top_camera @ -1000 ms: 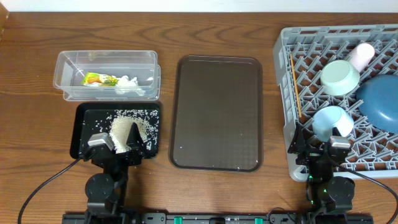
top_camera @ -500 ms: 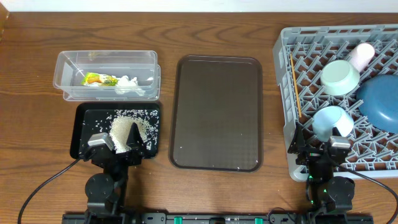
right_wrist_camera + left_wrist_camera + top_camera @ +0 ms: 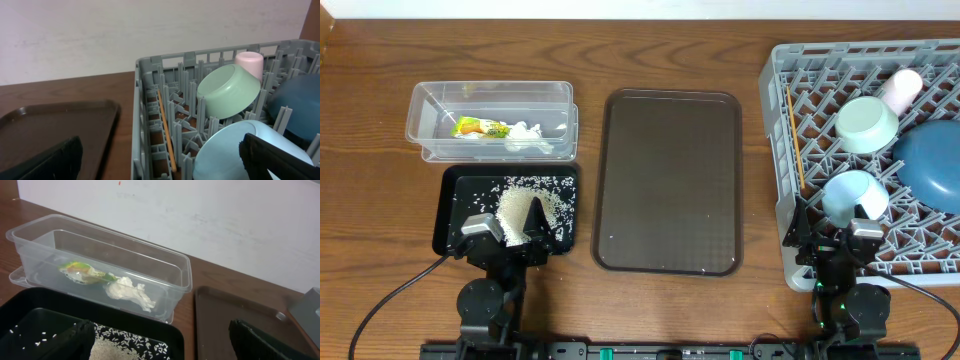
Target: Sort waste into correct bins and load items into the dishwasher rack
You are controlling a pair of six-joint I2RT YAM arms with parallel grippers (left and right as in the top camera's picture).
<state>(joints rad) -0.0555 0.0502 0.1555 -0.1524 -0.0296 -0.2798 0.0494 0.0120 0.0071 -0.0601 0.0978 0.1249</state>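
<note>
The clear tub (image 3: pixel 420 125) holds the yellow-green wrapper (image 3: pixel 480 128) and white tissue (image 3: pixel 528 138); both show in the left wrist view, wrapper (image 3: pixel 80 272) and tissue (image 3: pixel 131 292). The black tray (image 3: pixel 455 195) holds white rice (image 3: pixel 525 200). The grey rack (image 3: pixel 775 170) holds the blue dish (image 3: pixel 932 165), a mint bowl, a pale blue bowl, the pink cup (image 3: pixel 902 86) and the wooden stick (image 3: pixel 794 135). My left gripper (image 3: pixel 508 232) is open and empty over the black tray's near edge. My right gripper (image 3: pixel 832 238) is open and empty at the rack's near edge.
A large dark brown serving tray (image 3: pixel 670 180) lies between the bins and the rack. The table's far edge meets a white wall (image 3: pixel 200 215). Cables run from both grippers at the near edge.
</note>
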